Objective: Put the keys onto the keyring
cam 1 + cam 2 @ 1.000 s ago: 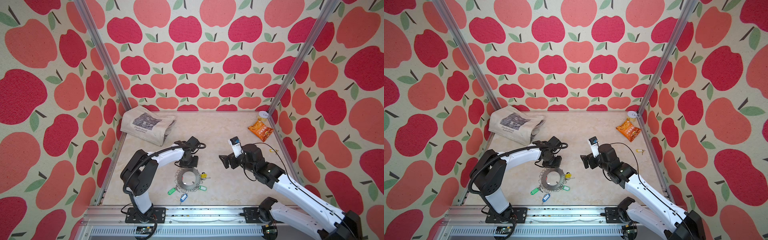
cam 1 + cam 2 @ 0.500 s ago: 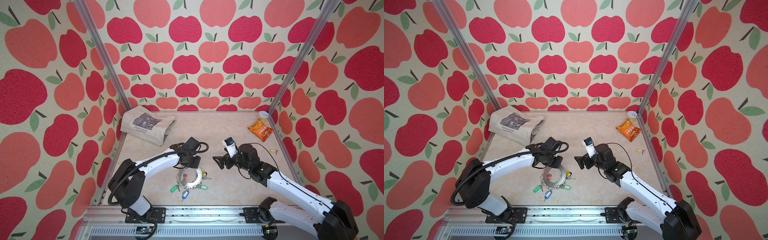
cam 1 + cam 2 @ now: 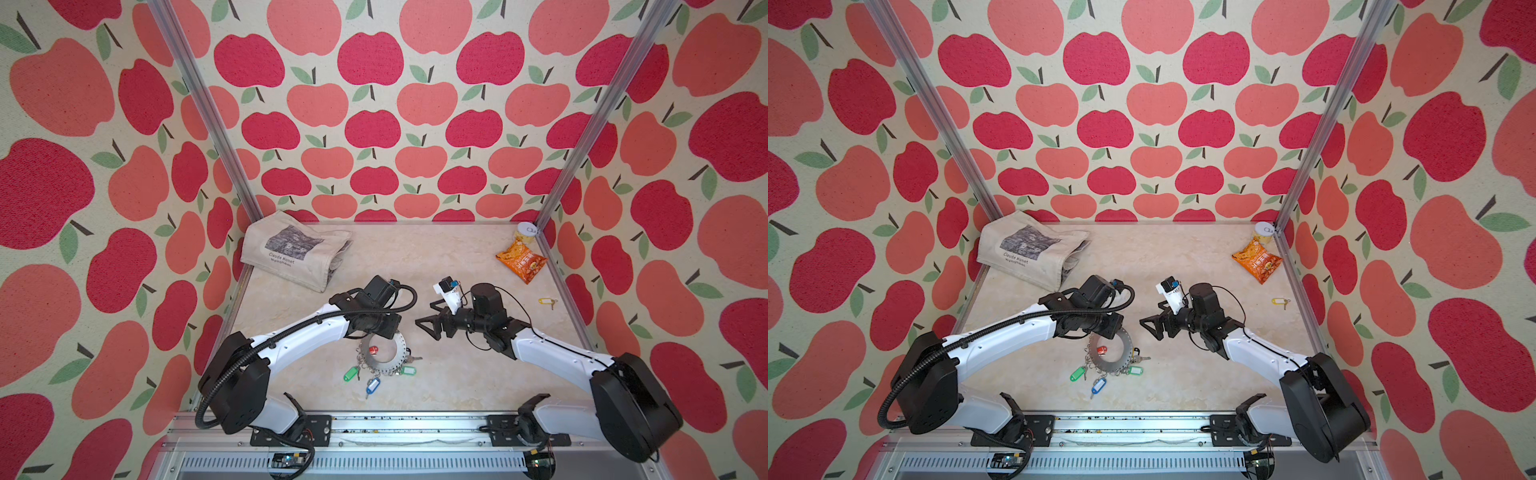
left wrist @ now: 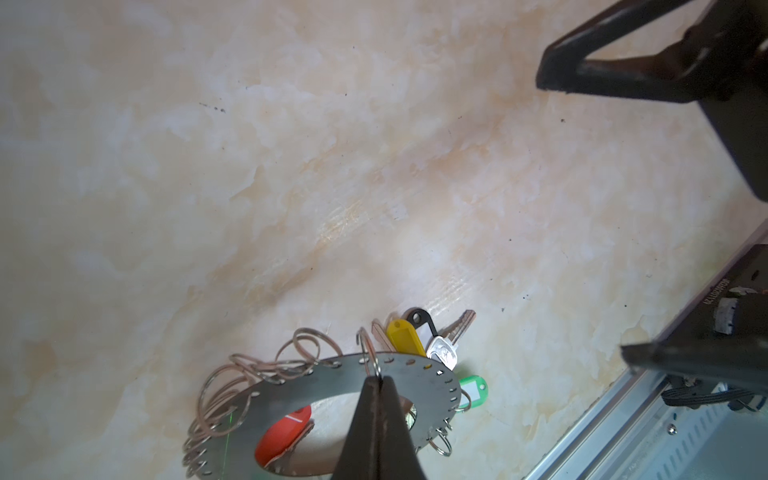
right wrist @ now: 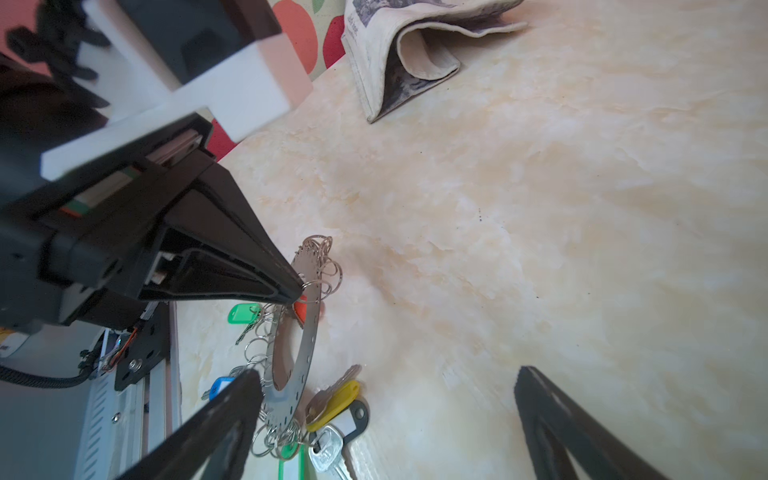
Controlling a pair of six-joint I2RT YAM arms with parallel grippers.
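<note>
Over marbled table (image 3: 415, 270) | flat perforated metal keyring (image 4: 316, 382) | thin wire loops (image 4: 249, 370)

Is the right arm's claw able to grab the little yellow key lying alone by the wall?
Probably yes. The right gripper is open and empty, and the yellow key lies alone on the table beside that arm. It points away toward the keyring, so it must swing round first.

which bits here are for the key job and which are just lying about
Job: keyring, a rim loop pinched by the shut left claw; tagged keys around it; loose yellow-tagged key; open right claw.
Lying about: folded cloth bag; orange snack packet; small white-lidded tub.
</note>
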